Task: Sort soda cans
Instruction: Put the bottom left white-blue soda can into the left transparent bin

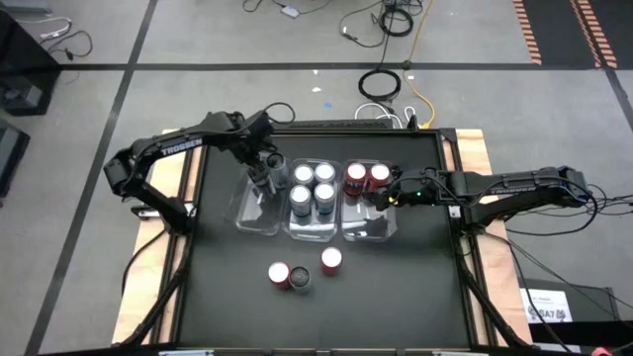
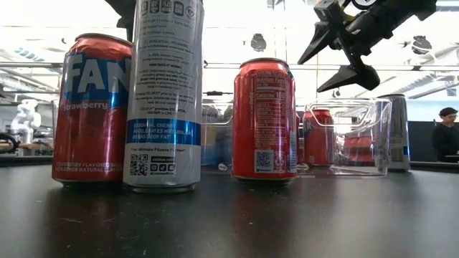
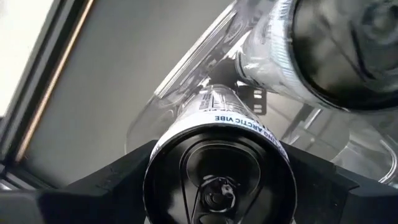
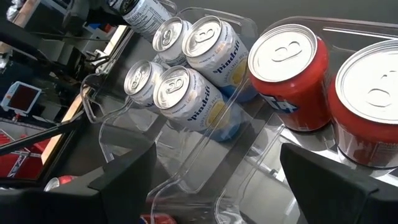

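1. Placement is the step in hand, as I judge it: the left gripper (image 1: 261, 168) hangs over the far end of the left bin (image 1: 253, 213) with a dark grey can (image 3: 219, 163) between its fingers. The left wrist view shows both fingers flanking the can's sides, so it is grasping that can, and the can stands upright in the bin.
2. To do it well, the can should stay upright, settle flat on the bin floor, and only then be let go; a tilted release would likely tip it against the clear wall.
3. A second dark can (image 3: 336, 43) sits close beside the held one in the wrist view, so the release needs room on that side.
4. The right gripper (image 1: 388, 191) hovers with fingers spread and nothing between them, just beside the two red cans (image 1: 367, 176) in the right bin (image 1: 376, 229).
5. Four blue-silver cans (image 1: 312, 188) fill the far end of the middle bin (image 1: 312, 232), next to the left one.
6. Still loose on the table (image 1: 415, 297), nearer the front: one red can (image 1: 330, 259) alone, well apart from the bins, and another red can (image 1: 280, 273) touching a tall silver can (image 2: 163, 93).
7. Nothing blocks the left bin from above; the right arm stays clear of it.
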You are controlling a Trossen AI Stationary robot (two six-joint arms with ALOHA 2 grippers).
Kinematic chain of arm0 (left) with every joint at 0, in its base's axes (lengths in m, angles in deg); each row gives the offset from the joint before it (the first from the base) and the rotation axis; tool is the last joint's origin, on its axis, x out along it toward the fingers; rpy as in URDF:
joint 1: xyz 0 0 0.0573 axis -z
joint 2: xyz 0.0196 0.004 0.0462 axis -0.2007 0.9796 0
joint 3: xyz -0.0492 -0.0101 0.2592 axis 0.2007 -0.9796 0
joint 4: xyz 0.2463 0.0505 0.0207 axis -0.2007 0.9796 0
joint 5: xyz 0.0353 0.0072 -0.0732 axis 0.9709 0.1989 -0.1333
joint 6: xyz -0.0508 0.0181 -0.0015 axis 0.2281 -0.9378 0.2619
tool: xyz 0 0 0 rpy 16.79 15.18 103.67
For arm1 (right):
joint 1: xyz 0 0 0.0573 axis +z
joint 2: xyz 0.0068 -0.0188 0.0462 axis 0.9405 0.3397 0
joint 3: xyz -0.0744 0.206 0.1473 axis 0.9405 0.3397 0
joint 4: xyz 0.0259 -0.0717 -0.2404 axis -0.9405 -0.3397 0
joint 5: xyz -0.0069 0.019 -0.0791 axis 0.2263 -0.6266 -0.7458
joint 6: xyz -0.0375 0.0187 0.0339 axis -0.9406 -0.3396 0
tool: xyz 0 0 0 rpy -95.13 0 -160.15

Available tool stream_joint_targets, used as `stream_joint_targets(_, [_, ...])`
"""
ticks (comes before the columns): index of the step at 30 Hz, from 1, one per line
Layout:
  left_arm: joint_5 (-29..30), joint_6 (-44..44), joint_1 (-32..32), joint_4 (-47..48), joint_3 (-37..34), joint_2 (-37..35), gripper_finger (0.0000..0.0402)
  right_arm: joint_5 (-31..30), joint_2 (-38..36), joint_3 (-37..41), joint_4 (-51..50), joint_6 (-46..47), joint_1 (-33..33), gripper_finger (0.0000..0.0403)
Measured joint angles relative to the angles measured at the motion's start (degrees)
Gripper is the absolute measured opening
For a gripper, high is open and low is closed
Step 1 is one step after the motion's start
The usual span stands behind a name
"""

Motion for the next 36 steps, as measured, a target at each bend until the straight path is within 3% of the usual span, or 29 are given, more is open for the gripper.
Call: stream_joint_targets(36, [1.1, 3.3, 0.0, 0.2, 0.1, 2.1, 0.0305, 1.5, 0.0, 0.0, 0.0, 0.0, 0.0, 0.0336])
